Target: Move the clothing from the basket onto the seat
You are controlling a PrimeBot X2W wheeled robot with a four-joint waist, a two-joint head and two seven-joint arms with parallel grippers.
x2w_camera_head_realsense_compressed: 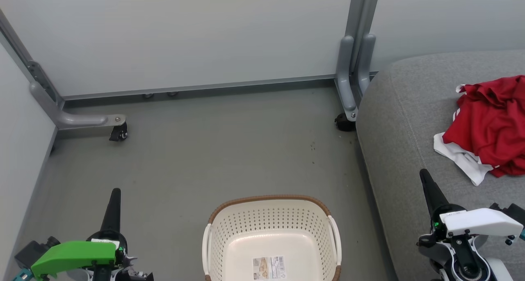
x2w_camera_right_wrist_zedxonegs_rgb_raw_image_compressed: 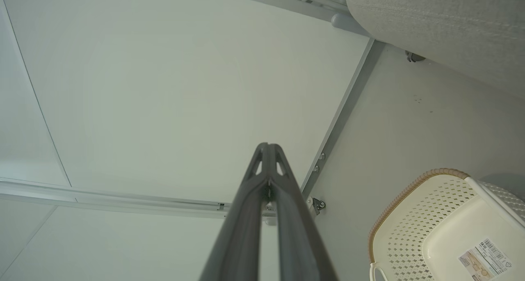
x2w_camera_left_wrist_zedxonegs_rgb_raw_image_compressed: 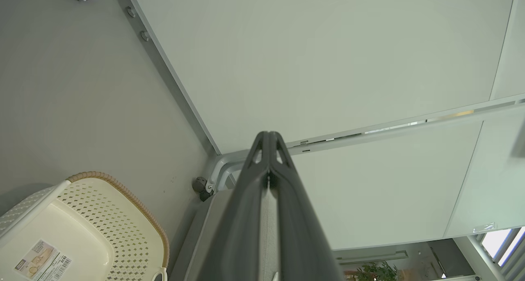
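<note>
Head view: the clothing (x2w_camera_head_realsense_compressed: 492, 125) lies bunched on the seat (x2w_camera_head_realsense_compressed: 406, 108), apart from the empty basket (x2w_camera_head_realsense_compressed: 270, 221) on the floor (x2w_camera_head_realsense_compressed: 205, 158). The left gripper (x2w_camera_head_realsense_compressed: 116, 193) and right gripper (x2w_camera_head_realsense_compressed: 423, 175) flank the basket, both closed and holding nothing. Left wrist view: fingers pressed together, basket at lower left. Right wrist view: the same, basket at lower right.

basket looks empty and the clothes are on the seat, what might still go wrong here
1. The right tool, shut, sits close to the clothing on the seat; a swing that way might snag its white edge and drag it off.
2. The empty basket stands close in front; rolling forward may knock it.
</note>
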